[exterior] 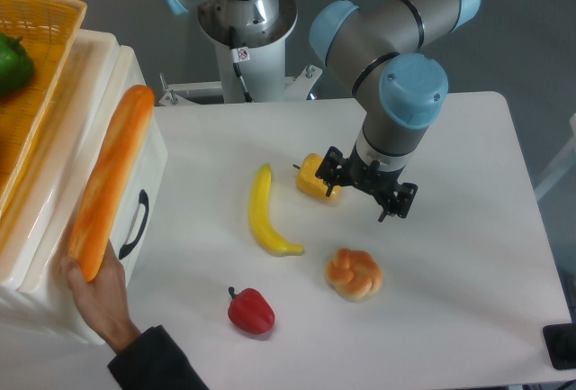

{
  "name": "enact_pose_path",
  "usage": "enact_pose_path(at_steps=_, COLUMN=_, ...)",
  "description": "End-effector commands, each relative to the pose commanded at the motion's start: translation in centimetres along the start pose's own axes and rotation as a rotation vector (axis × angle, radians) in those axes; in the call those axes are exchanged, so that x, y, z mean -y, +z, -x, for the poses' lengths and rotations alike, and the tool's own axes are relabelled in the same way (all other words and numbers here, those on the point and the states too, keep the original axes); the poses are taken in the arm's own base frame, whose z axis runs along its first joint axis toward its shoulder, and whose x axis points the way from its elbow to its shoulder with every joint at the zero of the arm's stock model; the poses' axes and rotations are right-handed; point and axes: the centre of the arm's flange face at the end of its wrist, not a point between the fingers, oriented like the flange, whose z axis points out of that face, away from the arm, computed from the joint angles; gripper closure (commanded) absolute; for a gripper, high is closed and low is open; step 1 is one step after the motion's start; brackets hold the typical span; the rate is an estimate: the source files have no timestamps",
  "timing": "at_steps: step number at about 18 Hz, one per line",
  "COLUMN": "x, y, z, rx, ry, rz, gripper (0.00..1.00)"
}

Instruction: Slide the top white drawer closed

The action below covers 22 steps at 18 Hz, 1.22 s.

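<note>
Camera view shows us the top white drawer [135,183] at the worktop's [450,183] left edge, seemingly near flush, though we cannot tell if fully shut. Our tool [360,194] hovers well right of the drawer, empty, jaws apart, beside a yellow toy [315,176]. Judging so, closing is not yet begun.

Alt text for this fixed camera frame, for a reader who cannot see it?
A human hand holds a baguette over the top white drawer at the table's left edge. The gripper hovers mid-table near a banana, red pepper and bun.
</note>
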Motion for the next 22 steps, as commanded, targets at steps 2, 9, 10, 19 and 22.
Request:
enact_pose_path(at_steps=2, x=0.02, y=-0.07, z=0.02, rx=0.001, ry=-0.001, rz=-0.001, gripper=0.0)
enact_pose_path(at_steps=9, x=0.37, y=-0.16, z=-0.01, rx=-0.003, ry=-0.001, rz=-0.013, gripper=0.0)
enact_pose_path(at_steps=10, x=0.44, y=0.04, z=-0.01, rx=-0.005, ry=-0.001, rz=-0.01, gripper=0.0)
enact_pose_path(at_steps=19, x=0.36, y=-0.11, z=-0.06, rx=-0.007, ry=-0.003, rz=-0.012, gripper=0.0)
enact_pose_path(at_steps=22, x=0.44, y=-0.15, z=-0.12, rx=-0.007, ry=-0.002, rz=-0.012, gripper=0.0)
